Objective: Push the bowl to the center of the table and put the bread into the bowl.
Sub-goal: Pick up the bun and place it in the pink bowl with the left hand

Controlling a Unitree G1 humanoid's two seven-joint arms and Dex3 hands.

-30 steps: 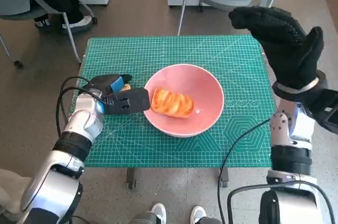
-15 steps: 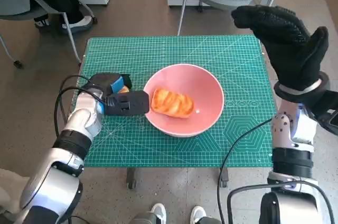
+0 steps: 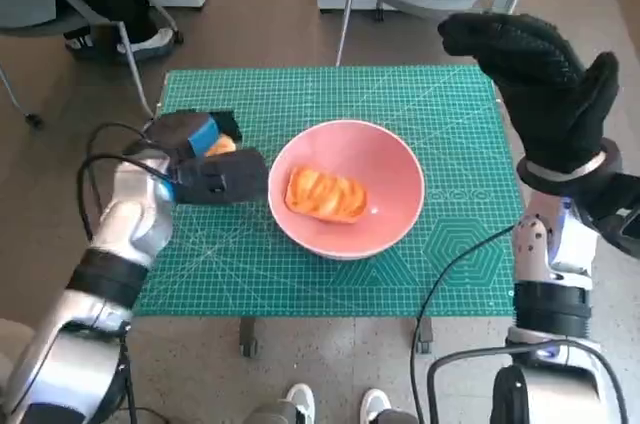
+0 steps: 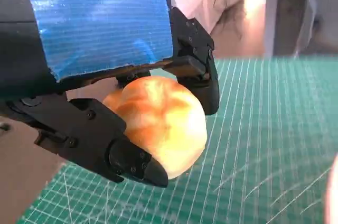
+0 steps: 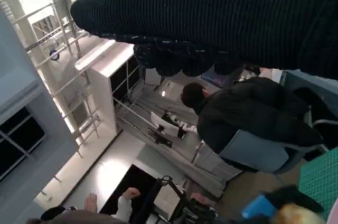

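The left hand (image 4: 132, 123) grips a bread roll (image 4: 158, 123) just above the mat (image 3: 300, 274), beside the bowl (image 3: 345, 189), which lies to its right near the table's middle and already holds a loaf (image 3: 325, 194). The right hand (image 3: 545, 89) hangs raised, apparently empty, farther off.

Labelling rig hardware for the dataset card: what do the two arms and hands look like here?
Both forearms are pale silver-white with black joint bands and loose black cables. The left hand is black and mechanical, blue tape across its back. The right hand wears a black knitted glove with a pale wrist ring.
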